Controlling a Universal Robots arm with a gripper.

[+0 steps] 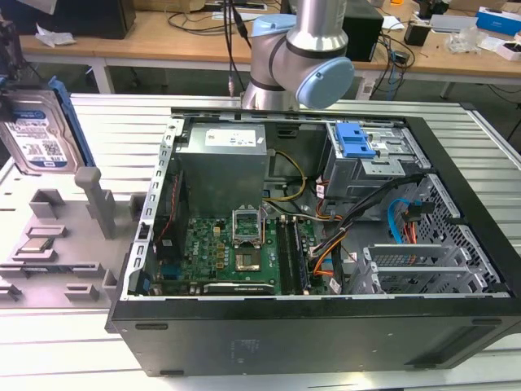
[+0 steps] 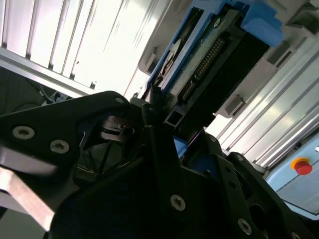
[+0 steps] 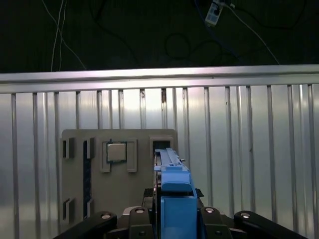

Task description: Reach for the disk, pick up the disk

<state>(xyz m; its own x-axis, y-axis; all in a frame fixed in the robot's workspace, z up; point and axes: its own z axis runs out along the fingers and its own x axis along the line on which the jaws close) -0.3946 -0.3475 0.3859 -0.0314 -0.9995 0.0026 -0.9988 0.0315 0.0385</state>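
The disk (image 1: 37, 134), a silver hard drive with a white-and-blue label and a blue bracket along its edges, hangs upright at the exterior view's far left, clear above the grey fixture (image 1: 61, 244). My gripper (image 1: 11, 77) reaches down onto it from above and is shut on it. In the first wrist view the disk (image 3: 172, 191) shows edge-on between the black fingers (image 3: 219, 219), with the fixture's vacant slot (image 3: 160, 145) beyond it. In the second wrist view the disk's connector end (image 2: 209, 55) sticks out past the finger (image 2: 159, 149).
An open computer case (image 1: 326, 334) lies in the middle of the ribbed metal table (image 1: 456, 375), with a blue latch (image 1: 354, 140) at its drive cage. A small silver processor chip (image 1: 37, 247) rests in the grey fixture. The arm's base (image 1: 301, 57) stands behind the case.
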